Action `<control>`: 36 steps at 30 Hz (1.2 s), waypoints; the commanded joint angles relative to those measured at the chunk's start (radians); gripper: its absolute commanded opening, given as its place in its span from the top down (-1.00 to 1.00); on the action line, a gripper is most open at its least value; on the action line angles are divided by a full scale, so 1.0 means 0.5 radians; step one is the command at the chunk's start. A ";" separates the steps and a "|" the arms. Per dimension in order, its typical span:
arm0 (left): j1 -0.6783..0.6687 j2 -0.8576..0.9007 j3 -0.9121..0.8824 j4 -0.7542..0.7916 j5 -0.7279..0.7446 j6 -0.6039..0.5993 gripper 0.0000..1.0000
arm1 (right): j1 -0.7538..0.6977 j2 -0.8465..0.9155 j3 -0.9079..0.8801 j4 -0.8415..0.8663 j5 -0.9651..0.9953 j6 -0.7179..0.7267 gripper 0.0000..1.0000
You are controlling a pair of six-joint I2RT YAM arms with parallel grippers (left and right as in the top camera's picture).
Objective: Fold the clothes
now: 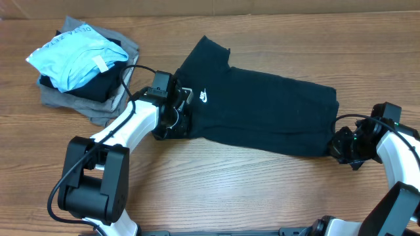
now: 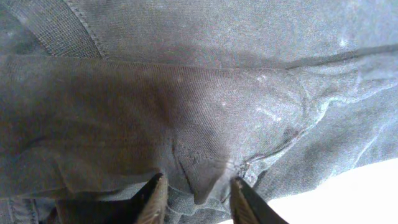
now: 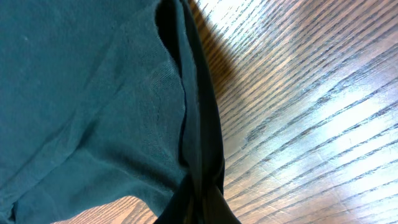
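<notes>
While the wooden table (image 1: 262,190) is carrying four garments in all, three are sitting stacked at far left: one light blue garment (image 1: 79,56) on top, one dark piece (image 1: 98,85) under it and one grey garment (image 1: 98,108) at the bottom. Just right of the stack, the left gripper (image 1: 177,119) is resting on the logo end of the single black T-shirt (image 1: 275,115), its two fingers (image 2: 155,199) standing apart with a small pucker of fabric between them. The T-shirt is lying spread mid-table, its long axis running left to right and dipping slightly rightward, with the one white swoosh logo (image 1: 204,97) and sleeve end pointing left and the hem pointing right. At the hem's lower corner, the right gripper (image 1: 342,145) is pinching the fabric edge, jaws together.
</notes>
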 commanded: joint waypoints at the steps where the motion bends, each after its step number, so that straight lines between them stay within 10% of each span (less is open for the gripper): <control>1: -0.007 0.028 0.037 0.008 0.010 0.011 0.50 | -0.009 -0.008 0.042 0.002 0.022 0.000 0.92; 5: -0.008 0.031 0.037 0.009 0.016 0.008 0.92 | -0.009 -0.008 0.042 0.001 0.023 0.000 0.92; 32: -0.185 0.047 0.466 0.046 0.004 -0.004 0.88 | -0.009 -0.008 0.042 -0.006 0.022 0.000 0.92; 34: -0.193 0.047 0.467 0.030 0.002 -0.003 0.72 | -0.009 -0.008 0.042 -0.007 0.022 0.000 0.92; 36: -0.193 0.047 0.466 -0.024 -0.035 -0.005 0.01 | -0.009 -0.008 0.042 -0.009 0.022 0.000 0.92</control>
